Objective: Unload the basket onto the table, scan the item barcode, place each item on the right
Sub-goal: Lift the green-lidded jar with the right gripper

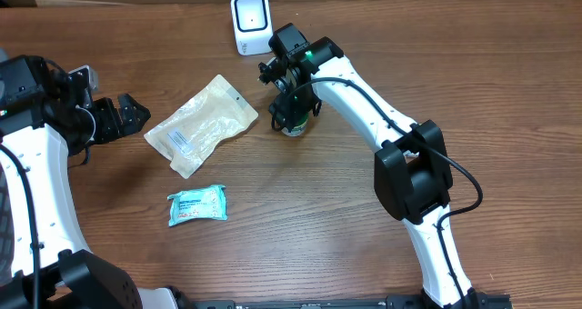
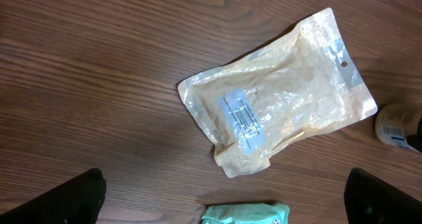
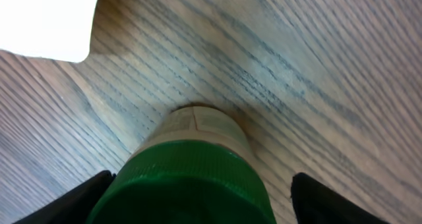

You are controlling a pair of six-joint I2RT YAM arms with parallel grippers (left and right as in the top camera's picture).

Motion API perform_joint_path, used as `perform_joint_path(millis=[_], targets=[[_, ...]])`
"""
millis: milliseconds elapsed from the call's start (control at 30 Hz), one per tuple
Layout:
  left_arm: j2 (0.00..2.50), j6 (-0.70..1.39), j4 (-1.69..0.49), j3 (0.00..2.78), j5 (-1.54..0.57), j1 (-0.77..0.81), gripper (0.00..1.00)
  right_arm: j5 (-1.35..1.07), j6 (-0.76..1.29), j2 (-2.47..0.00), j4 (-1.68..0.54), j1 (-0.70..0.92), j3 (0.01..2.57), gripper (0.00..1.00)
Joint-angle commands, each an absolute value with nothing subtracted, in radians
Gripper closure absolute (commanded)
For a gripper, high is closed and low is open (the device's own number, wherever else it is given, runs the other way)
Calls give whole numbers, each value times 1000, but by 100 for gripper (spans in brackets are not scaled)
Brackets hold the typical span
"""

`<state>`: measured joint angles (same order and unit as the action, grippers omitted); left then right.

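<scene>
Standing upright on the worktop (image 1: 509, 54), the green-capped bottle (image 3: 188, 178) is near the white scanner (image 1: 250, 23); what is inside it cannot be seen. The right tool (image 1: 293, 107) is down around the cap, its fingers (image 3: 316, 197) on either side. A gap shows on one side, so the cap is not clamped. A clear pouch (image 2: 277, 118) with a white label lies flat close by, its contents unclear. A teal packet (image 2: 244, 215) lies near the pouch. The left tool (image 1: 132, 116) hangs wide apart over the worktop, holding nothing.
</scene>
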<state>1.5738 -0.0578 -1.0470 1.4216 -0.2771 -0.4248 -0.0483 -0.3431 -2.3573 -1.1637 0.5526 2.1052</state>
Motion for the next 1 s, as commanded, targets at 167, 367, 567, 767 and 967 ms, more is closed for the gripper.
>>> perform_joint_path(millis=[167,367,567,767,967], targets=[[1564,-48,-1043,1422,-281,-418,0,-51,-308,-2334,-1156,541,2109,28],[1565,-48,-1043,1422,-281,-418,0,-56,-227,-2334,-1182,542,2149,42],[1565,-48,-1044,1422,-281,-418,0,-195,-179,-2334,-1275,536,2278,46],[1565,-48,-1043,1422,-281,-418,0,-402,-190,-2330,-1392,529,2431,48],[1565,-48,-1043,1422,-281,-418,0,-677,-192,-2317,-1482,508,2579,47]])
